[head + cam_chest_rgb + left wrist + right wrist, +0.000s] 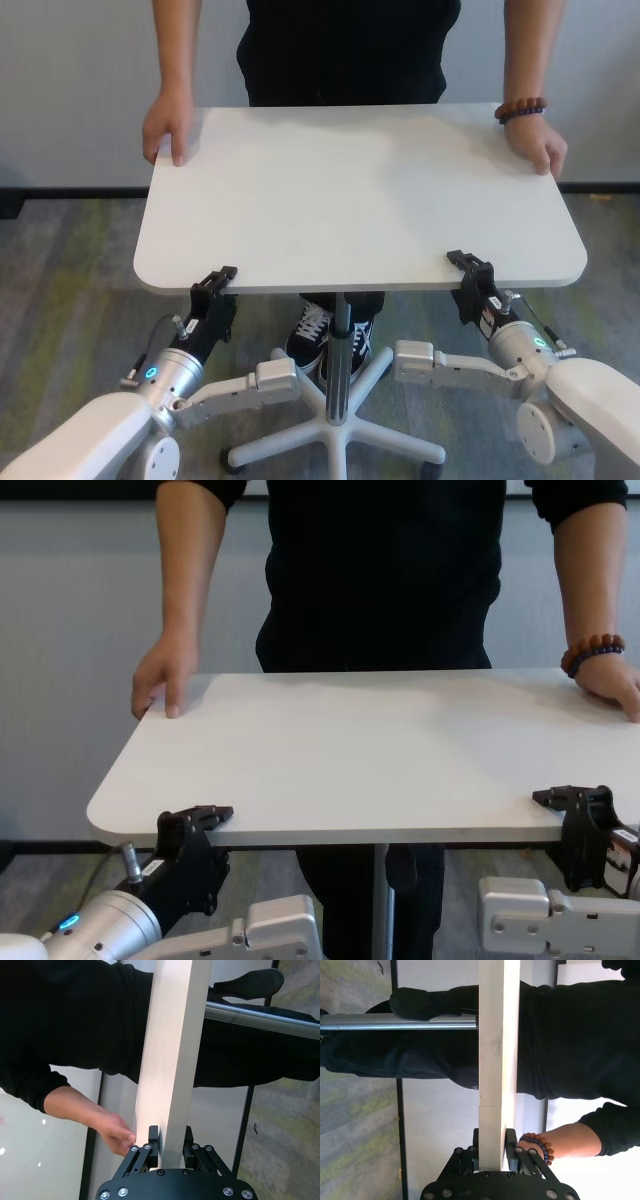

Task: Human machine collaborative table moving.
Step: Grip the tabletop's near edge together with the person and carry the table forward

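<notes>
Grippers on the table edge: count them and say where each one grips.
2. The left gripper is shut on the table at its near edge, toward the left corner. The right gripper is shut on the same near edge, toward the right corner. None seems hidden.

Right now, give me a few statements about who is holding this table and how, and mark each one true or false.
1. The left gripper is shut on the near edge of the table. True.
2. The right gripper hangs open, clear of the table. False: it is shut on the near edge too.
3. The human has both hands on the far corners. True.
4. The bead bracelet is on the wrist at the robot's left. False: it is on the wrist at the robot's right.
5. The tabletop carries a box. False: nothing stands on it.
</notes>
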